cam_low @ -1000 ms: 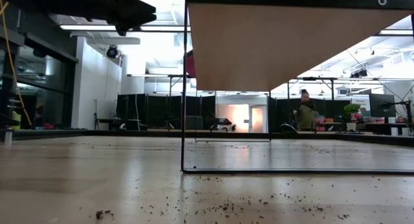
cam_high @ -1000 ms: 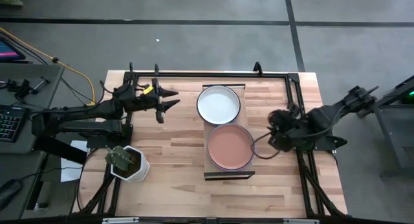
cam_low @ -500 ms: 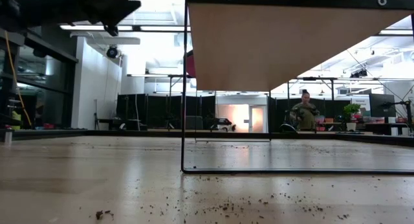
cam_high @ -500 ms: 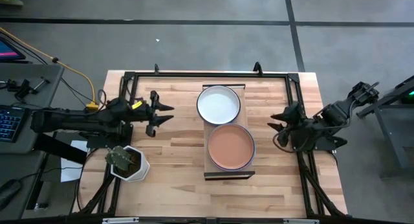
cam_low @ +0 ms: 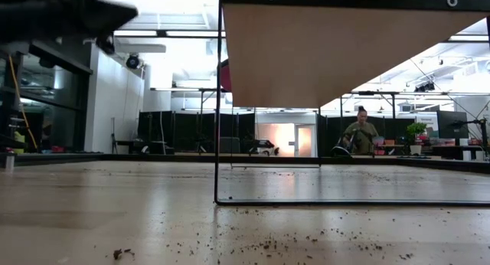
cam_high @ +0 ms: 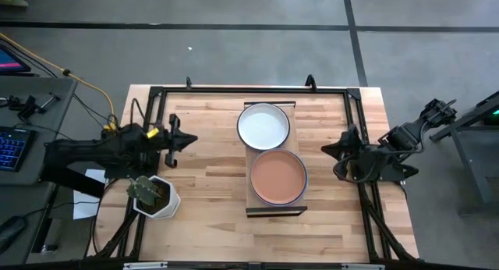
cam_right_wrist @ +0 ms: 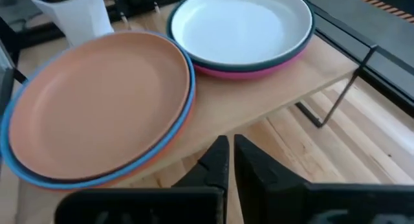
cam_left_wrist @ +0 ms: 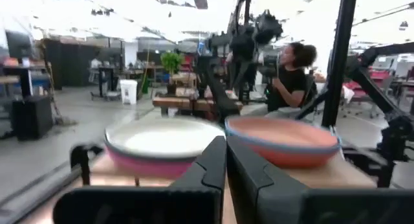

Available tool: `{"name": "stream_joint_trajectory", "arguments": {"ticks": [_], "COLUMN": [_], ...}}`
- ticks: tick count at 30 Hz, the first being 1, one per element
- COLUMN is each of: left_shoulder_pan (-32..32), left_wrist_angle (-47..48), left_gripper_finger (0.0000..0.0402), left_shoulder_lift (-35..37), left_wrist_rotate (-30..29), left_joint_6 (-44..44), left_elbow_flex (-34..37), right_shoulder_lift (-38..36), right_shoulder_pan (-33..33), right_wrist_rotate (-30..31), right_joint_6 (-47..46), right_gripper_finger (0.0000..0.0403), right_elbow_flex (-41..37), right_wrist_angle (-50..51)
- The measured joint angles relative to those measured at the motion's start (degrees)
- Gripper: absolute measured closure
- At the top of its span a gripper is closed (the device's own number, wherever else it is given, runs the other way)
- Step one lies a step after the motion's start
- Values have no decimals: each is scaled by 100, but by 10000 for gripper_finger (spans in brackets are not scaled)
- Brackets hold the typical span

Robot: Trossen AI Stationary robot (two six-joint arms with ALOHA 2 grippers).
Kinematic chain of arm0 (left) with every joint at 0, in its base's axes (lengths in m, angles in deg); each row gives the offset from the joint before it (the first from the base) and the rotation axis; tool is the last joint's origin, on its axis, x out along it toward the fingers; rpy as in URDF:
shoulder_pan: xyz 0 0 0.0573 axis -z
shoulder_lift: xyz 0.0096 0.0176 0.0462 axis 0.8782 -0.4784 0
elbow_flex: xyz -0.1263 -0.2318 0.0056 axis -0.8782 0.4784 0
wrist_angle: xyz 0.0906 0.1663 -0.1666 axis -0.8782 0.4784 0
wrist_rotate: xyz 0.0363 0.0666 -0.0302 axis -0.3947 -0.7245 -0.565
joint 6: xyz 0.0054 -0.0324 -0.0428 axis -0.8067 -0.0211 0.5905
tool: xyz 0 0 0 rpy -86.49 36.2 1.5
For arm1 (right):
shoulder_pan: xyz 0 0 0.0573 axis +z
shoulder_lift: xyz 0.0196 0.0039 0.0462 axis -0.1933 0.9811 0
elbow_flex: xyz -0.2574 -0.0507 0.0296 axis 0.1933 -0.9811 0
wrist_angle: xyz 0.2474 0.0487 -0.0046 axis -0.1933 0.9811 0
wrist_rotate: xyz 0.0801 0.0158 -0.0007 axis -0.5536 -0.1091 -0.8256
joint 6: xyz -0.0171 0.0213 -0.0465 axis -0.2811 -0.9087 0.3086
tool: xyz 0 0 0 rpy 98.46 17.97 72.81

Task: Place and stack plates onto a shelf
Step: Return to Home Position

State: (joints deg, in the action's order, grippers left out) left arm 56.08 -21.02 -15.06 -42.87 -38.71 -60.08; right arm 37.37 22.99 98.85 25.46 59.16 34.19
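Note:
Two stacks of plates rest on the raised shelf [cam_high: 299, 143] at mid-table. The far stack has a white plate [cam_high: 263, 125] on top, over a dark teal and a magenta one [cam_right_wrist: 240, 70]. The near stack has a salmon tan plate [cam_high: 277, 177] on top, over a light blue and a coral one [cam_right_wrist: 169, 141]. My left gripper [cam_high: 192, 140] is shut and holds nothing, left of the shelf above the table. My right gripper [cam_high: 327, 150] is shut and holds nothing, right of the shelf. The low view shows the shelf [cam_low: 344, 54] from below.
A white hexagonal plant pot [cam_high: 156, 197] stands near the table's left front, close under my left arm. A dark frame [cam_high: 249, 89] runs along the table's edges. A person [cam_low: 360, 133] sits in the room beyond the table.
My left gripper has drawn back toward the table's left edge, away from the shelf, and shut. My right gripper has stayed to the right of the salmon-topped stack and has shut. The plates have stayed where they were.

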Motion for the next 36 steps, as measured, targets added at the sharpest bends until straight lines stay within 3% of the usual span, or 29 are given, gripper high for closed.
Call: {"name": "stream_joint_trajectory", "arguments": {"ticks": [6, 13, 23, 26, 31, 36], "left_shoulder_pan": [422, 692, 815, 815, 815, 815], "left_wrist_angle": [-361, 634, 864, 1050, 1083, 1037], "left_gripper_finger": [401, 401, 401, 401, 401, 401], "left_shoulder_lift": [243, 716, 1062, 1055, 1058, 1058], "left_wrist_rotate": [-107, -246, -238, -236, -210, -212], "left_joint_6": [68, -46, -70, 239, 929, 966], "left_elbow_flex": [522, 531, 528, 528, 528, 528], "right_shoulder_lift": [0, -13, -265, -411, -1075, -2041], "right_shoulder_pan": [0, 0, 2, 2, -72, -775], "right_wrist_rotate": [-17, -157, -124, 24, -191, -525], "right_joint_6": [22, 109, -177, 246, 1387, 2956], "right_gripper_finger": [401, 402, 403, 403, 403, 403], "right_elbow_flex": [0, 0, -2, -329, -1552, -2519], "right_wrist_angle": [-135, -49, 582, 7, -1763, -3637]}}
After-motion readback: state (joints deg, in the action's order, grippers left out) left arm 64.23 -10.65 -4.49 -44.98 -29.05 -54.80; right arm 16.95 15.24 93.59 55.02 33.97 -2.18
